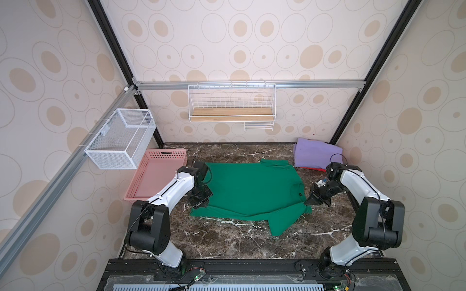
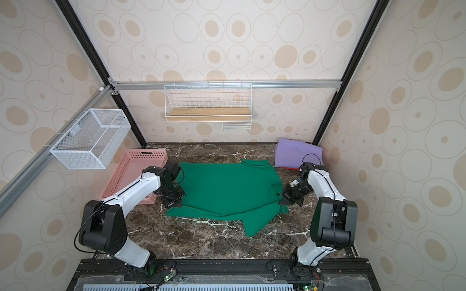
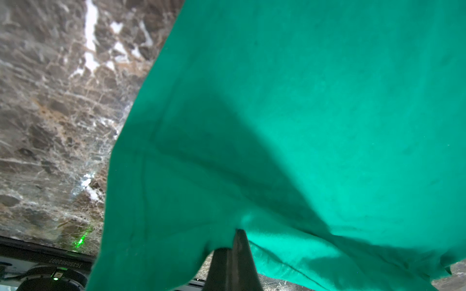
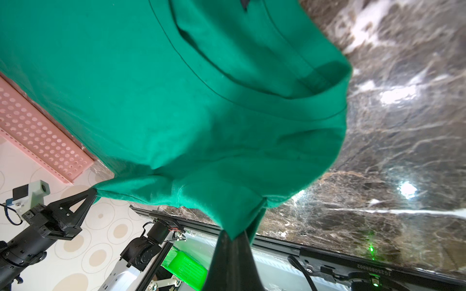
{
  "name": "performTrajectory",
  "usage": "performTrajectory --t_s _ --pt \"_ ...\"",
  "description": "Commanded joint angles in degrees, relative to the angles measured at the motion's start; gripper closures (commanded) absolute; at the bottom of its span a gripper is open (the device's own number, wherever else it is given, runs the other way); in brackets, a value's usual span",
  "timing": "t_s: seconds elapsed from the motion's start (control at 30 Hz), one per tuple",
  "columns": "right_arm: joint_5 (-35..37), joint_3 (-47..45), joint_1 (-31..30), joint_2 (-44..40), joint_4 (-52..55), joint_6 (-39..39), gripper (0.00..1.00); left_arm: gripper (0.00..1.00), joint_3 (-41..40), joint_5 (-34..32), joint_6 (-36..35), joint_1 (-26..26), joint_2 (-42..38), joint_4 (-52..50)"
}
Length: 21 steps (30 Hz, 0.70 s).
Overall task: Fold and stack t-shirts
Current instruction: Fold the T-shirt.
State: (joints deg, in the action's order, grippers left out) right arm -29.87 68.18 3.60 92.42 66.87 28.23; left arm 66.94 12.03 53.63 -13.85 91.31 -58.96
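left end effector [image 1: 201,203]: clamped on deep green cloth t-shirt [image 1: 252,186] hem corner | right end effector [image 1: 309,201]: clamped on its shoulder | shirt: spread mid dark marbled table [image 1: 227,244] | folded lavender t-shirt [image 1: 316,153]: far right corner, atop red t-shirt [image 1: 312,168]

- Plain deep green t-shirt [image 1: 247,189].
- Plain lavender t-shirt [image 1: 315,153] at 2 o'clock, thin red t-shirt [image 1: 312,168] edge beneath.
- Pink basket [image 1: 156,176], dotted with round holes.
- Dark brown marbled worktop [image 1: 227,241], white veins.
- Cream wall [image 1: 252,50], beige ovals, grey rings.
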Motion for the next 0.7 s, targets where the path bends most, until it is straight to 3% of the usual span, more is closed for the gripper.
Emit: performTrajectory --t_s 0.0,0.67 --pt "0.75 1.59 -0.28 1.42 1.09 0.49 0.98 1.00 3.09 -0.47 -2.64 0.47 2.03 -2.02" --pt "0.86 7.97 -0.34 8.50 0.89 0.88 0.97 1.00 13.94 0.37 -6.84 1.32 14.91 -3.97"
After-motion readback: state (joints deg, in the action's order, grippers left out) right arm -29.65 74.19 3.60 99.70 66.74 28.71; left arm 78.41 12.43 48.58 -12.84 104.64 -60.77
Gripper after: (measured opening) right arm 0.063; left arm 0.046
